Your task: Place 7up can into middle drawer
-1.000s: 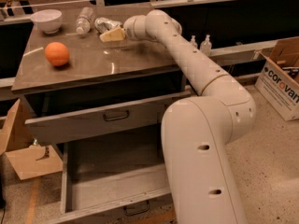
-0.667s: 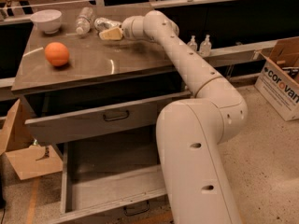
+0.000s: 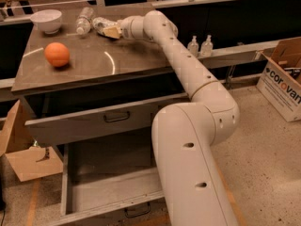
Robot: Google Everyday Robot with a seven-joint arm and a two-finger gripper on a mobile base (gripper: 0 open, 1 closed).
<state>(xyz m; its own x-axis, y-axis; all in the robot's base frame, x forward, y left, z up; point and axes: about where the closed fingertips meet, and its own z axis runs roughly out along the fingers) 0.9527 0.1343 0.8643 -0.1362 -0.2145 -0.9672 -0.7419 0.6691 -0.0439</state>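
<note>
1. The white bowl (image 3: 46, 20) at the back left of the tabletop (image 3: 94, 67) and the orange (image 3: 57, 54) in front of it lie just where they did a second ago. Neither matters to the task.
2. The clear water bottle (image 3: 84, 19) lies on its side just right of the bowl and has not moved.
3. The 7up can (image 3: 100, 23) lies at the back of the tabletop, just beside the bottle and against the tip of the pincer. Its place has not changed over the last second, so it has not been lifted.
4. The pincer (image 3: 111, 31) sits low over the tabletop at the can's right end, and it has hardly shifted. Whether it is released or clenched on the can cannot be told from this view.
5. Below the tabletop, the upper drawer (image 3: 94, 126) stands slightly out. Under it the middle drawer (image 3: 108, 192) is pulled well open, as before, with its floor bare and ready to take the can.
6. The arm (image 3: 188, 72) shows the only real change: its thick lower link (image 3: 188, 173) has swung a little to the left while the wrist end stayed at the can. I judge that the robot is settling its posture around the grasp, not yet carrying anything.
7. For the task, this means the pick-up remains the step in hand. The lift, the move down and forward to the open drawer, and the release are all yet to be done.
</note>
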